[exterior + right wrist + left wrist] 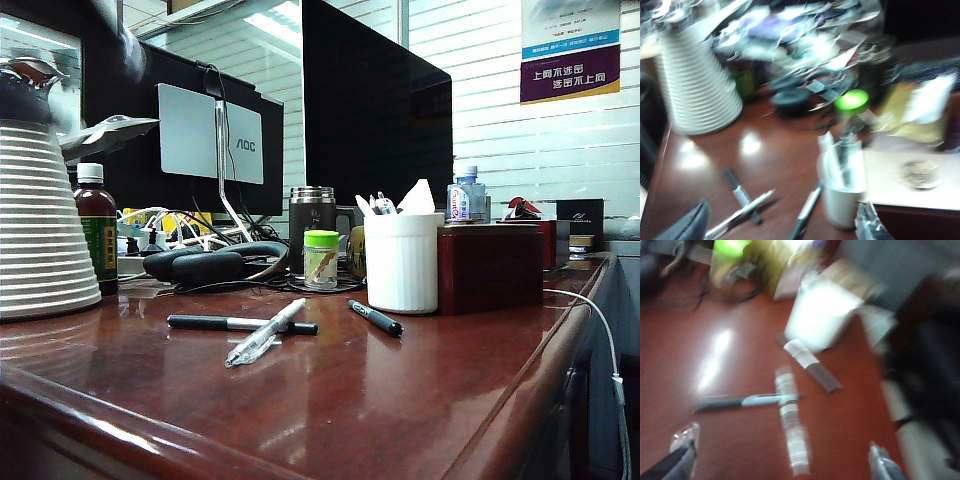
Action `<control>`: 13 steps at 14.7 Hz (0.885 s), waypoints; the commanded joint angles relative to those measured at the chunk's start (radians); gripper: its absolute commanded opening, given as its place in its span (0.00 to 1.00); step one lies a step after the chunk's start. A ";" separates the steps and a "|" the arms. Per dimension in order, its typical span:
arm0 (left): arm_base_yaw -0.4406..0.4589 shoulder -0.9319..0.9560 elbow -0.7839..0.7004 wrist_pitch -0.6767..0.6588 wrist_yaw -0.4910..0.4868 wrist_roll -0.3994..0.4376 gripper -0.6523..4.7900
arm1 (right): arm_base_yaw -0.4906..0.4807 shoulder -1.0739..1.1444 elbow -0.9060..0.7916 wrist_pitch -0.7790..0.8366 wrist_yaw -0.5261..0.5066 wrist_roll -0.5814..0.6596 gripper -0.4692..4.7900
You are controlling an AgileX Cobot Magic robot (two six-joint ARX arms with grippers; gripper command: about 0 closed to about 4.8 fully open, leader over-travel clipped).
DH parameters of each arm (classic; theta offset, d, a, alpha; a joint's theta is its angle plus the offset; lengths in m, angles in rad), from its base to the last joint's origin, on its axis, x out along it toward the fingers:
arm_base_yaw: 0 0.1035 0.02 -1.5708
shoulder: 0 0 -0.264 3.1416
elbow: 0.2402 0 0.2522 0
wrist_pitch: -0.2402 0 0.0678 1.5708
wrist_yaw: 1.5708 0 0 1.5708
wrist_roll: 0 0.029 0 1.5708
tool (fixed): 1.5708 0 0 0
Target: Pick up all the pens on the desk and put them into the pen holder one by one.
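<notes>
Right now all three pens lie loose on the counter (pixel 420 400) in front of the holder (pixel 402 262): the clear pen (pixel 265 333) crosses over the long black one (pixel 240 324), and the short black one (pixel 376 318) sits just beside the holder's base. Only the left arm shows in the exterior view; both wrist views are blurred. The left gripper (pixel 782 460) and right gripper (pixel 780 225) hang above the pens, jaws wide and empty. Risks: a grab at the crossing could catch two pens or flick one away. The holder already carries items, so a pen could snag on them. Two arms converging here could collide. Legible writing: "AOC" on the monitor (pixel 210 135).
</notes>
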 commanded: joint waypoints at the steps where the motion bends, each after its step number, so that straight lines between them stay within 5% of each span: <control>1: -0.013 0.092 0.005 0.053 -0.054 0.000 1.00 | 0.080 0.119 0.005 0.045 0.023 0.024 0.81; 7: -0.186 0.369 0.006 0.232 -0.128 -0.001 1.00 | 0.134 0.249 0.005 0.129 0.014 0.034 0.81; 13: -0.186 0.636 0.066 0.304 -0.160 0.027 1.00 | 0.134 0.261 0.005 0.147 0.013 0.034 0.81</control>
